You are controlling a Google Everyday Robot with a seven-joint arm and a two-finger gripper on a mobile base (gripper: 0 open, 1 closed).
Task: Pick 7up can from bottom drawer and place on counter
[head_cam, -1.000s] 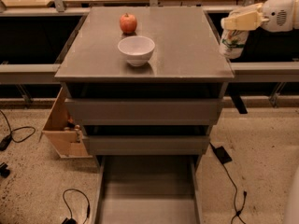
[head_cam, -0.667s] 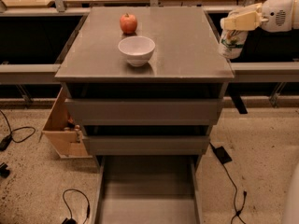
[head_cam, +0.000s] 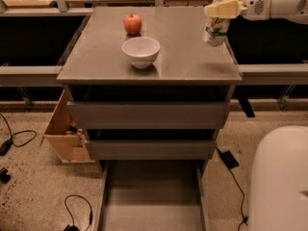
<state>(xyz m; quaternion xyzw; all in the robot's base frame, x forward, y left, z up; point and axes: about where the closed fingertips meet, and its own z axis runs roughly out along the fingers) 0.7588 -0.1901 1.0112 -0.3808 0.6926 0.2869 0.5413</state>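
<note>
The jaws sit over the 2 o'clock corner of the counter [head_cam: 187, 61], closed on the upper part of the 7up can [head_cam: 215, 32]. The can hangs beneath them, slightly tilted, right at the surface's right edge.

The step in hand looks like the placing. To do it well, I would carry the can toward 9 o'clock until its whole base is over the surface. I would then level it, lower it until it rests, and only then open the jaws. The white bowl [head_cam: 141, 51] and the apple [head_cam: 133, 23] at the bowl's 12 o'clock are well apart from that spot.

The jaws cover the can's top, and its base hangs clear of the surface. The bottom drawer [head_cam: 151, 201], open at 6 o'clock, is cut off by the frame, as is the arm [head_cam: 274, 1] at 3 o'clock.
</note>
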